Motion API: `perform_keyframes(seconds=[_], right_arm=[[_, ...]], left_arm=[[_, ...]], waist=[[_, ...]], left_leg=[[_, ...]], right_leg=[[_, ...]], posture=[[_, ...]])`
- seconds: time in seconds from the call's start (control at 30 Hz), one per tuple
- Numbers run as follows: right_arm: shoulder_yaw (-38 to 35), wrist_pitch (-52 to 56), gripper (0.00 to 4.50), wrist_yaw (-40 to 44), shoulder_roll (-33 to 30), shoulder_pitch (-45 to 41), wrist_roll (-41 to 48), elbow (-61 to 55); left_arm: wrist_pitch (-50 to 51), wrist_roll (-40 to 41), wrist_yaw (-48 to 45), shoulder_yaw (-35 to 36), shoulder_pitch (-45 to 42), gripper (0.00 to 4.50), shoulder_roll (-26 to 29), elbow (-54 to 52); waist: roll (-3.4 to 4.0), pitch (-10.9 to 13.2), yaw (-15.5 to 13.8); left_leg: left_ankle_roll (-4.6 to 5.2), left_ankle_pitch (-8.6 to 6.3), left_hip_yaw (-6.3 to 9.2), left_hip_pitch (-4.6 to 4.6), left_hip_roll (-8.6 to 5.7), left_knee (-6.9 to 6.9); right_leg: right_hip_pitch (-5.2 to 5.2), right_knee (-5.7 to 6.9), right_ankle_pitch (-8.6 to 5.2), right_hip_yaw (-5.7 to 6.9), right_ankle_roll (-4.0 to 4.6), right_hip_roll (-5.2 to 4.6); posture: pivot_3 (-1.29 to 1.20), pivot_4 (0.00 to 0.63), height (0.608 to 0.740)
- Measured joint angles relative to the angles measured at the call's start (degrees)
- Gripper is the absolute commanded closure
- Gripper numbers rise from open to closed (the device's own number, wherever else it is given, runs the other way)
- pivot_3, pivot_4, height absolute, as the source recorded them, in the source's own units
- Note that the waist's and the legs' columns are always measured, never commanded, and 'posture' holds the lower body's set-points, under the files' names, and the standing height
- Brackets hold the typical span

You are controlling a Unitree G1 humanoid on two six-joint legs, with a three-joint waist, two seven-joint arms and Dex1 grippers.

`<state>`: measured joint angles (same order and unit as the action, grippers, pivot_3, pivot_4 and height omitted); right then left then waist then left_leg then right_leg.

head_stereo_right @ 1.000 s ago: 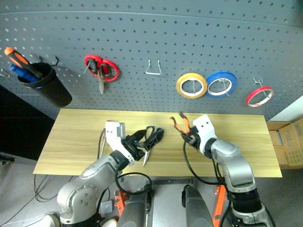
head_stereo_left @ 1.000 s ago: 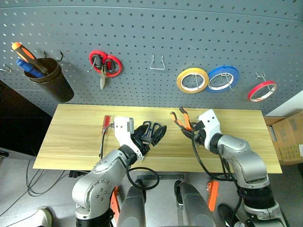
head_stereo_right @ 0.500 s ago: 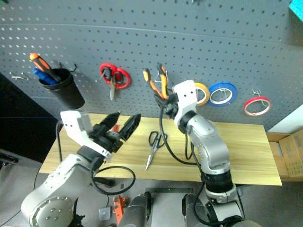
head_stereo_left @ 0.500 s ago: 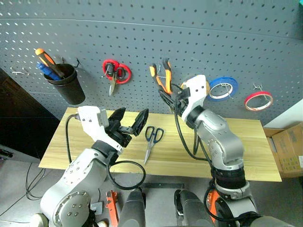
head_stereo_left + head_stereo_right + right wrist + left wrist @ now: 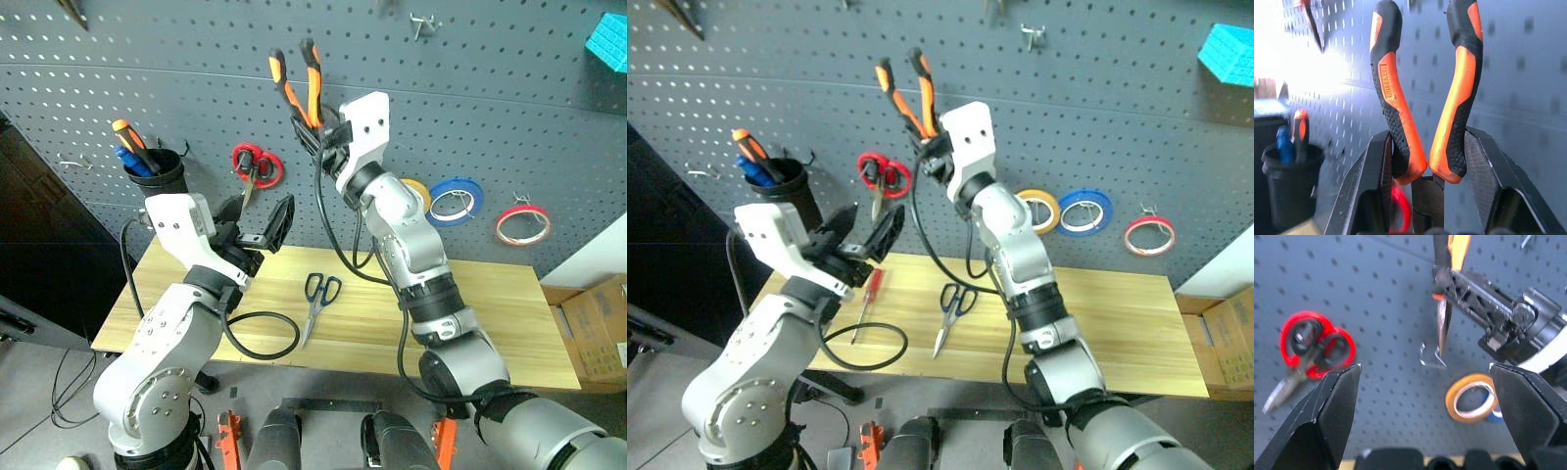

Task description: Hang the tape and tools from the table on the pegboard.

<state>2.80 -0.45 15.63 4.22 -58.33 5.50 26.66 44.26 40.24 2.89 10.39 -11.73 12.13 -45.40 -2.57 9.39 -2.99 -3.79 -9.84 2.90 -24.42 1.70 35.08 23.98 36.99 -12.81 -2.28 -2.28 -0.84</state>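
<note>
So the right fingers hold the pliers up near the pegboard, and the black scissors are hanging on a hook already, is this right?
Not quite. The right fingers do hold the pliers near the pegboard, but the left eye view shows the black scissors lying on the table.

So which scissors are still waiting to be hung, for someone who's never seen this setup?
Start at the wooden table below the pegboard. The black-handled scissors lie flat near its middle. The only other pair, red-handled, already hangs on the board.
</note>
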Motion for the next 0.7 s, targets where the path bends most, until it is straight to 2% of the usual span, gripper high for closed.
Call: perform_keyframes(seconds=[0.13,0.4,0.7], right_arm=[[-1.8,-8.2,2.79,-1.7,-0.5,-5.2,-0.4,13.1],[-2.8,-18.5,2.79,-3.0,-2.1,-8.1,-2.0,29.8],[-3.7,-24.2,2.79,-6.1,-4.0,-10.4,-3.6,37.3]], left_arm=[[-1.8,-2.1,-0.2,-2.3,-1.3,0.0,-0.9,3.0],[-5.0,-5.3,-1.8,-5.2,-3.1,0.0,-1.3,6.9],[-6.0,-7.2,-2.5,-6.7,-6.0,0.0,-2.6,10.5]], waist=[[-0.08,-0.4,-0.4],[-0.07,-0.7,-0.3],[-0.06,-0.7,-0.7]], left_leg=[[0.02,0.03,0.0,0.02,0.0,0.0],[0.02,0.04,-0.01,0.04,0.02,-0.04],[0.11,0.14,0.0,0.16,0.01,-0.02]], right_leg=[[-0.03,0.03,0.01,0.0,0.0,0.0],[-0.01,0.09,0.02,-0.05,0.02,0.02],[-0.17,0.1,0.1,-0.04,0.04,0.02]], posture=[[0.23,0.035,0.74],[0.23,0.046,0.74],[0.21,0.052,0.74]])
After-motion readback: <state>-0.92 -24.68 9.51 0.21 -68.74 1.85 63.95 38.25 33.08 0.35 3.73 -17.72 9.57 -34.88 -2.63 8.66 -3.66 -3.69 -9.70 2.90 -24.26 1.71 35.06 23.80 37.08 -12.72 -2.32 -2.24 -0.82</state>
